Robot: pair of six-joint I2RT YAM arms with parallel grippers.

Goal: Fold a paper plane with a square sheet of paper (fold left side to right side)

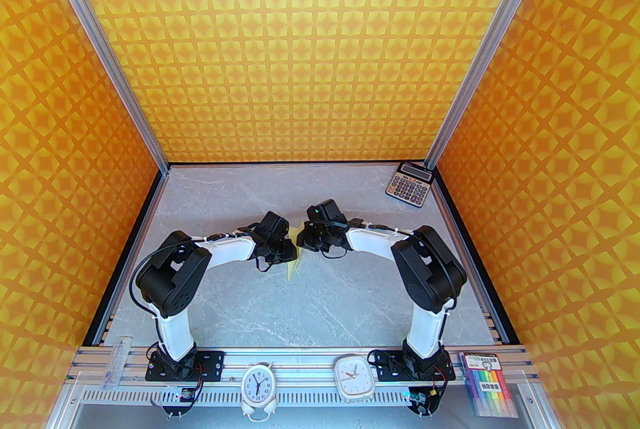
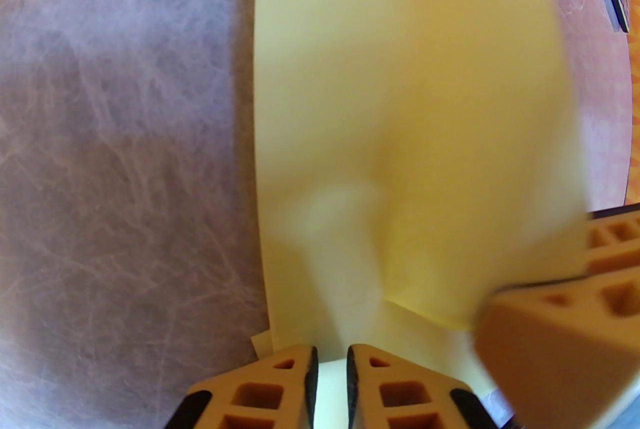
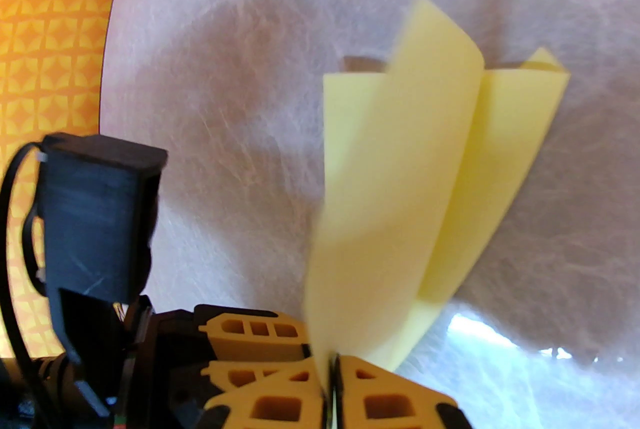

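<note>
Your left gripper (image 2: 330,382) has its fingers drawn almost together, with a narrow slit between the pads and pale paper showing in it; you cannot tell from here whether they pinch that edge or only press down on it. Ahead of those fingers the folded sheet of paper (image 2: 400,91) spreads over the marbled table (image 2: 100,116); its nearer layer lies flat, while a second layer bows up above it, blurred. Just to the right of your left fingertips, your right gripper (image 3: 333,387) has its fingers clamped shut on a raised edge of the sheet; from that pinch the paper rises and curls over, with another layer beyond it on the table.

By the look of it you are in a later fold, left side to right; the sheet is doubled loosely, but the edges are not matched and the crease of this fold is not pressed flat. The nose folds seem already made; the paper has a narrow, pointed shape.
</note>
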